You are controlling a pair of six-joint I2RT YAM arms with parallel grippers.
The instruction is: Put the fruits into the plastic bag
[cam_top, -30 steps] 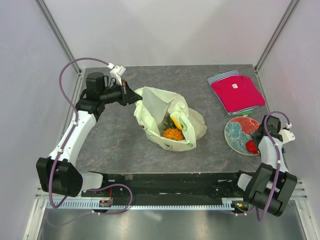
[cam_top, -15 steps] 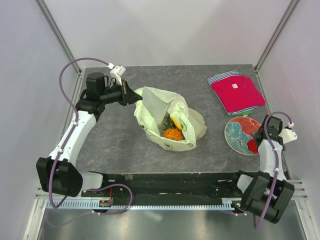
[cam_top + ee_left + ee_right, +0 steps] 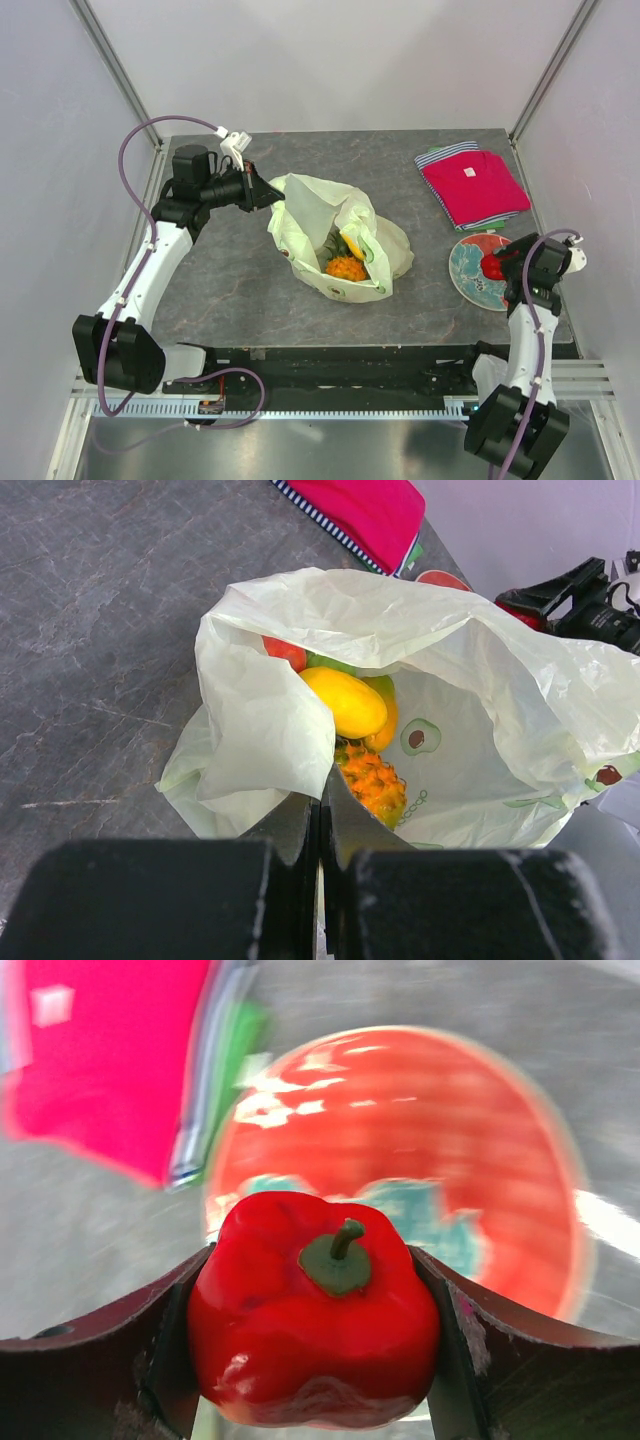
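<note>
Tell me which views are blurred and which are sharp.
Right wrist: the held red pepper is sharp, but the plate and shirt behind it are smeared. Left wrist: the bag and the fruit inside are crisp. Top external: sharp and evenly lit.

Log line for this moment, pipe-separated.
left pincer: shut on plastic bag rim | right pincer: shut on red pepper, over plate | in bag: pineapple, yellow mango | status: pepper not yet bagged

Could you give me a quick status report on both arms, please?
Left gripper shut on plastic bag rim, mouth open. Right gripper shut on red piece, over plate. Nothing between plate and bag.
</note>
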